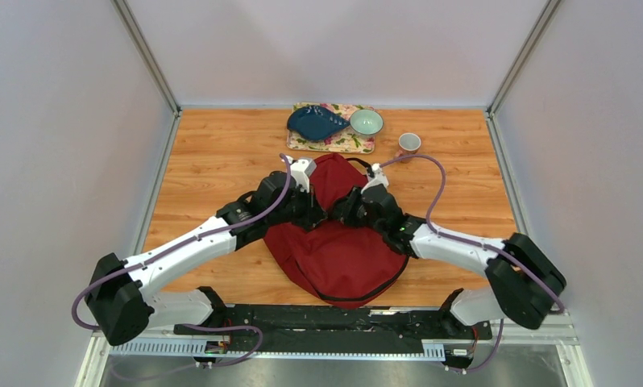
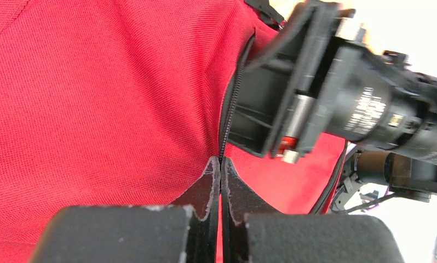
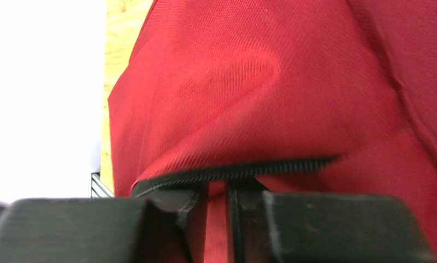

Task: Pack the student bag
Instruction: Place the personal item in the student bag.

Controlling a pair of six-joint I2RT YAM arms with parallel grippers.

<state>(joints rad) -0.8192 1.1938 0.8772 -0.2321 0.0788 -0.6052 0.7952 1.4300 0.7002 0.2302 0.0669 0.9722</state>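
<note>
The student bag (image 1: 338, 254), dark red with black zippers, sits bulky in the middle of the wooden table. Both arms reach in over its upper half and nearly meet there. My left gripper (image 1: 318, 208) (image 2: 220, 162) is shut, its fingertips pinching the black zipper edge (image 2: 227, 118) of the bag. Opposite it, my right gripper (image 1: 342, 211) (image 3: 227, 192) has its jaws a narrow gap apart. Red fabric shows in that gap, and the zipper edge (image 3: 233, 171) runs across the fingertips. The right gripper's body (image 2: 315, 98) fills the upper right of the left wrist view.
At the back of the table lies a floral mat (image 1: 344, 143) with a dark blue dish (image 1: 314, 122) and a pale green bowl (image 1: 367, 122) on it. A small cup (image 1: 409, 143) stands to its right. White walls close in the table on three sides.
</note>
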